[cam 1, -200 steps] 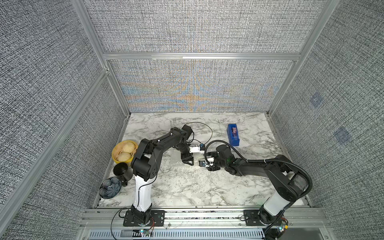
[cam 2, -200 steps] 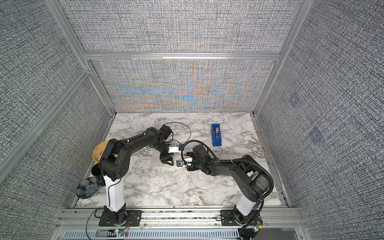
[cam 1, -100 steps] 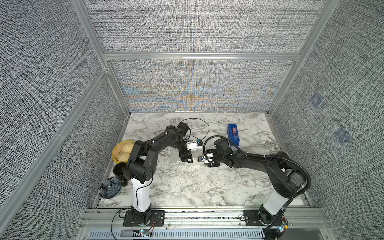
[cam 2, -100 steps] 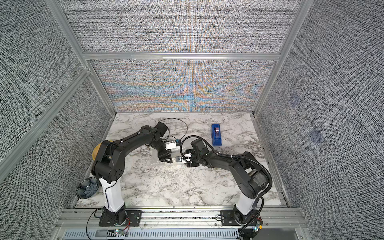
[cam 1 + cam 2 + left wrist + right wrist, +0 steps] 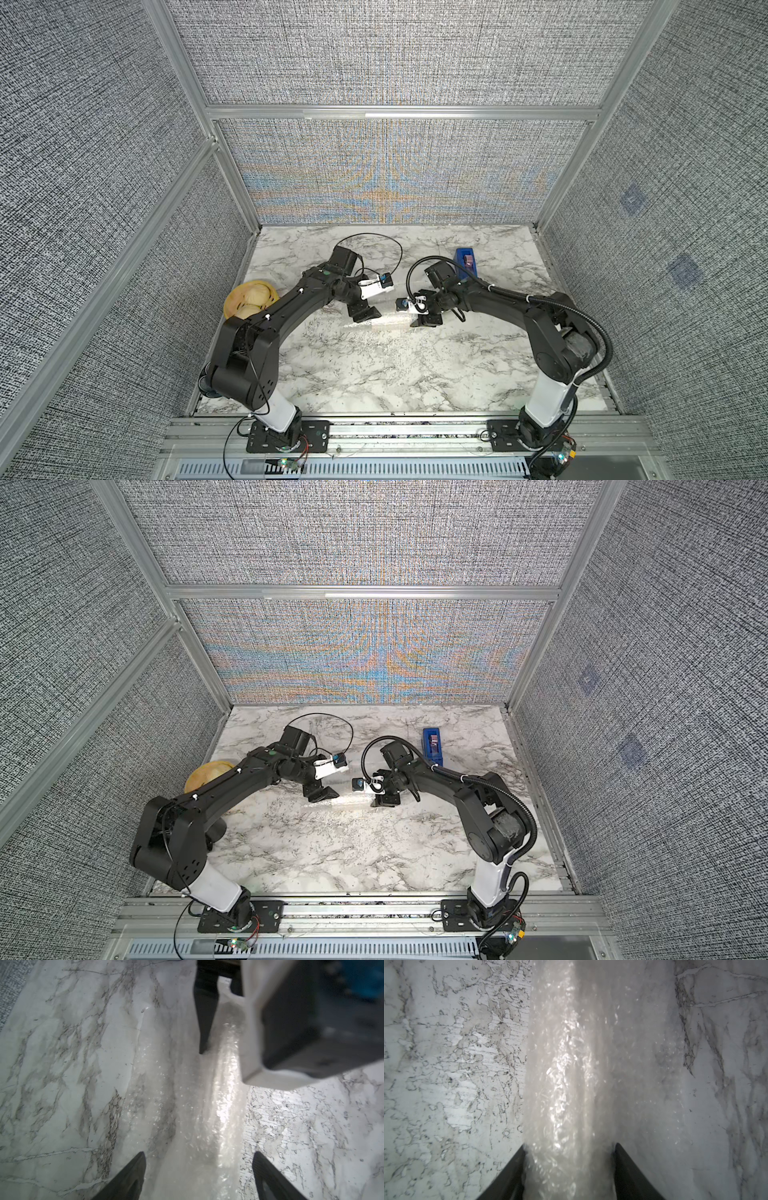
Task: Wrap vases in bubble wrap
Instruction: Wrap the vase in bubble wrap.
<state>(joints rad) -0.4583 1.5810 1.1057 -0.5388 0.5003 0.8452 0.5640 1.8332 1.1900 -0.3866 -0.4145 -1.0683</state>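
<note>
Left fingers (image 5: pixel 128 1180): released. They stand spread on either side of one end of the bubble wrap (image 5: pixel 207 1115), clear of the roll on both sides.

Right fingers (image 5: pixel 508 1178): clenched on the opposite end of the same roll, with both inner faces pressed into the plastic.

Bubble wrap: rolled into a long, whitish, glinting bundle. It lies flat on the table (image 5: pixel 374 374) near the middle, running between my two sets of fingers. A looser flat layer spreads onto the marble along one side of the roll.

Vase: I cannot make it out through the layers of wrap.

Other items: a blue tape dispenser (image 5: pixel 466 266) sits toward the back of the table, behind my right wrist. A yellow bowl (image 5: pixel 250 298) sits at the left edge beside my left arm. Both are apart from the wrap.
</note>
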